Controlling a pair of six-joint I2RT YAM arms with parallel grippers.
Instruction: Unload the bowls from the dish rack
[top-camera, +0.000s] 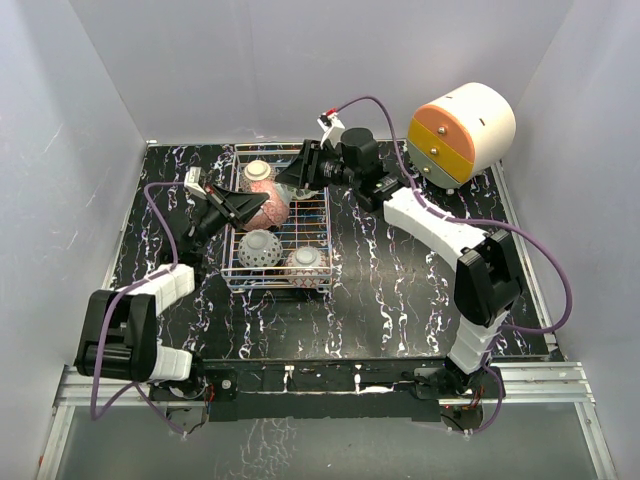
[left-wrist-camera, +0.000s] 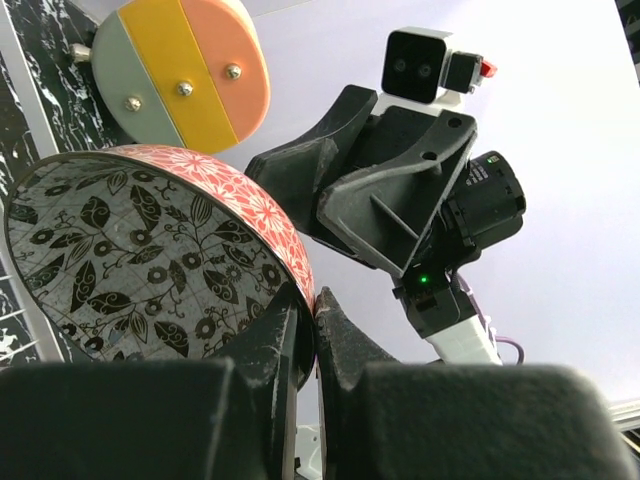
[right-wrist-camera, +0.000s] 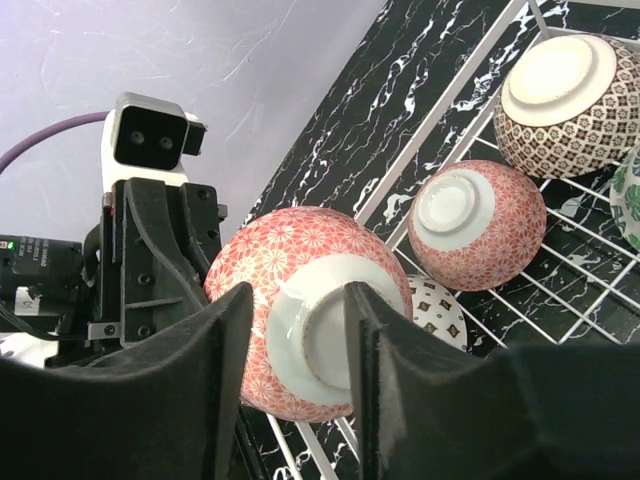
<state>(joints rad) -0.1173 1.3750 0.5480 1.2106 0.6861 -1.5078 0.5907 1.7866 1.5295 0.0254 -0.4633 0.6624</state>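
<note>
**Top external:** mounted above and behind my bases, looking down and forward. It is a wide view, taking in the whole black marbled table (top-camera: 400, 300), the dish rack (top-camera: 270, 280) and both my arms.

**Left wrist:** close range, looking up past my left gripper (left-wrist-camera: 313, 310) along the red-patterned bowl (left-wrist-camera: 240, 195) toward the drawer unit (left-wrist-camera: 185, 70) and my right wrist camera (left-wrist-camera: 420, 65).

**Right wrist:** close range, looking down through my right gripper (right-wrist-camera: 298, 300) at that bowl's foot, the rack and my left wrist camera (right-wrist-camera: 150, 135).

**Overlap:** all three views share that bowl.
</note>
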